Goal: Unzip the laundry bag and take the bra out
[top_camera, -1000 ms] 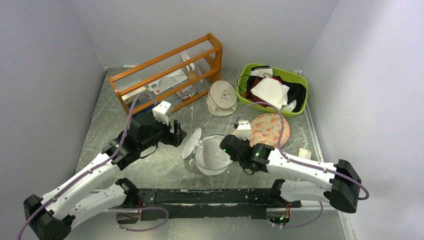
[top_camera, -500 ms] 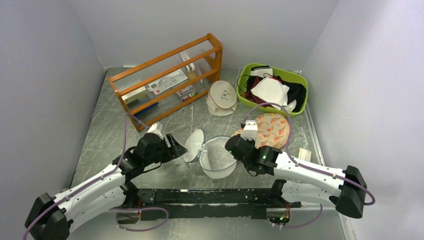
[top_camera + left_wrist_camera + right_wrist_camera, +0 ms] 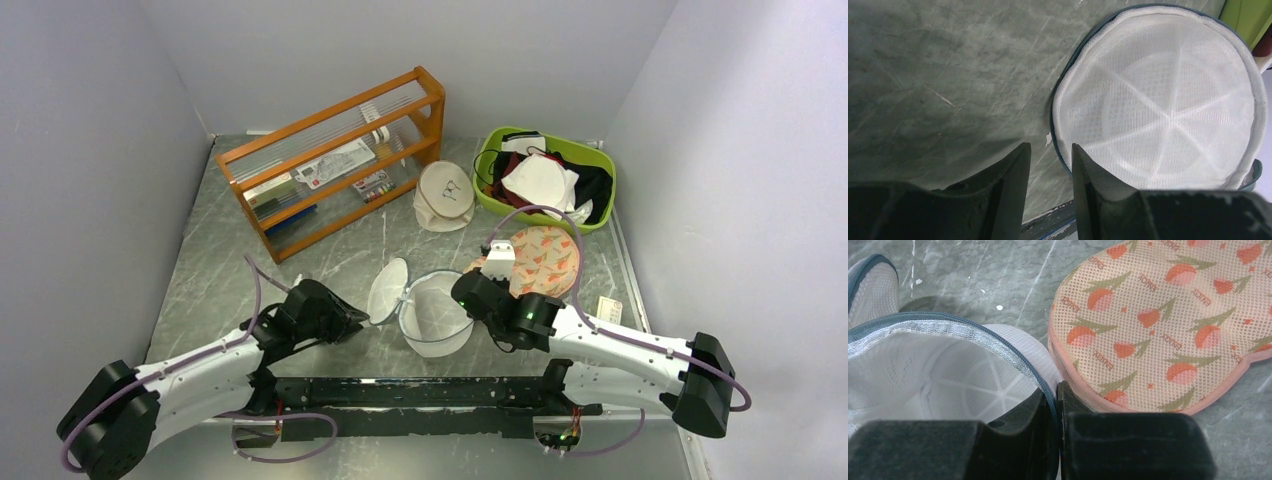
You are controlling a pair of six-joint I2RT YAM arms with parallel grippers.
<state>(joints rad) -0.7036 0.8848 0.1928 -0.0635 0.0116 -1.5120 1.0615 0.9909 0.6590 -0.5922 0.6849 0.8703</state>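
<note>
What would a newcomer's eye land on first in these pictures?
The white mesh laundry bag stands open in the near middle, its round lid flopped to the left, with the right end effector pinching its dark zip rim. Right beside it lies a peach pad with orange prints. At the back, an orange wooden rack on the left and a bright green basket of clothes on the right stand out.

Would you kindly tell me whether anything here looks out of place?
The laundry bag gapes open, its lid hanging off to its left, and it looks empty inside; the right tool pinches its rim.
</note>
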